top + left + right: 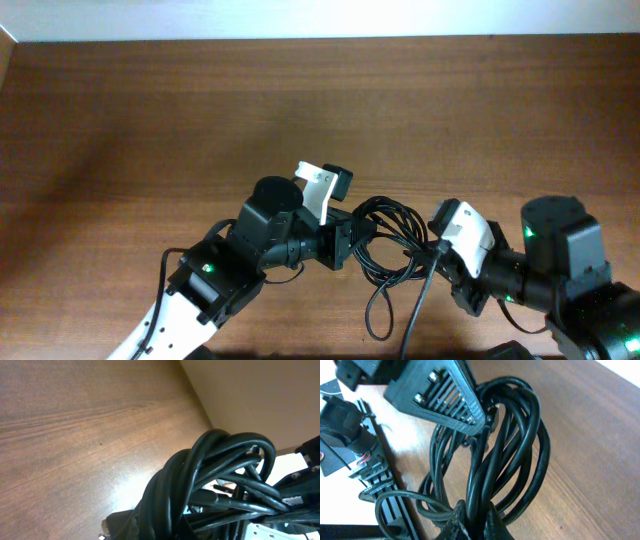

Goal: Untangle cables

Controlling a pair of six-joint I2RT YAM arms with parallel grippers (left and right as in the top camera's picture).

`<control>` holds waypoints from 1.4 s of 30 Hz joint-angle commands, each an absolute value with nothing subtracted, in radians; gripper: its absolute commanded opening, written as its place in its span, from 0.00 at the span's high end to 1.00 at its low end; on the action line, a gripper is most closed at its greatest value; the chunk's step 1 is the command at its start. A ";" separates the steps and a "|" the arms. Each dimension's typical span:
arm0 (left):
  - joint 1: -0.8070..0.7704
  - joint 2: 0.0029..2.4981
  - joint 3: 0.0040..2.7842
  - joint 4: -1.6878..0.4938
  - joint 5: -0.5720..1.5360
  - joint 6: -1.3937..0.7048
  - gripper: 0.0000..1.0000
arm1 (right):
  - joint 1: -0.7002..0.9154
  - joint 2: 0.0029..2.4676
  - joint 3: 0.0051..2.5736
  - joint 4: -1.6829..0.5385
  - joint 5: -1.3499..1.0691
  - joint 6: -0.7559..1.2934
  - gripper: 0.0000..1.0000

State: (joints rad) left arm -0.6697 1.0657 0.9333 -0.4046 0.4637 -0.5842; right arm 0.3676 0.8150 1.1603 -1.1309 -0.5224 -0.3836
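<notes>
A bundle of thin black cables (388,238) hangs between my two grippers well above the wooden table. My left gripper (350,236) is shut on the bundle's left side; the left wrist view shows the looped cables (210,480) packed close against its jaws (150,530). My right gripper (432,256) is shut on several strands at the bundle's right side; the right wrist view shows its fingers (472,525) pinching the cables (510,440). A loose loop (380,305) trails toward the front edge.
The brown wooden table (200,120) spreads to the left and back. A pale wall strip (320,18) runs along the far edge. The two arm bodies (215,280) (560,260) crowd the front of the table.
</notes>
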 commanded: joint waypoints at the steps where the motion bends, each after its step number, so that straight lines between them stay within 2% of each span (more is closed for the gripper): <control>1: -0.583 1.074 0.943 -0.452 0.217 -0.617 1.00 | 0.380 0.737 1.171 -1.138 -0.619 -0.411 0.96; 9: -0.583 1.074 0.943 -0.530 0.166 -0.614 1.00 | 0.379 0.736 1.171 -1.028 -0.774 -0.413 0.96; 14: -0.584 1.074 0.943 -0.537 0.167 -0.614 1.00 | 0.379 0.736 1.171 -1.031 -0.734 -0.411 0.95; 16: -0.584 1.074 0.943 -0.537 0.168 -0.613 1.00 | 0.379 0.736 1.171 -1.037 -0.660 -0.408 0.55; 17: -0.584 1.074 0.943 -0.537 0.178 -0.609 1.00 | 0.379 0.736 1.171 -1.037 -0.584 -0.364 0.06; 18: -0.584 1.072 0.943 -0.537 0.196 -0.583 1.00 | 0.379 0.736 1.171 -1.036 -0.473 -0.291 0.00; 20: -0.584 1.071 0.943 -0.540 0.230 -0.553 1.00 | 0.379 0.736 1.171 -1.036 -0.337 -0.191 0.01; 24: -0.584 1.071 0.943 -0.527 0.235 -0.581 1.00 | 0.379 0.738 1.171 -1.084 -0.414 -0.122 0.01; 28: -0.584 1.071 0.943 -0.323 0.459 -0.591 1.00 | 0.379 0.770 1.170 -1.175 -0.414 -0.122 0.00; 33: -0.584 1.071 0.943 -0.254 0.566 -0.590 1.00 | 0.379 0.832 1.170 -1.158 -0.406 -0.126 0.22; 42: -0.584 1.069 0.943 -0.256 0.703 -0.560 1.00 | 0.379 0.847 1.170 -1.096 -0.301 -0.125 0.27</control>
State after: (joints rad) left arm -0.5865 1.0775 0.9348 -0.2646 0.6186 -0.5838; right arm 0.3748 0.8474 1.1564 -1.1084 -0.3523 -0.1303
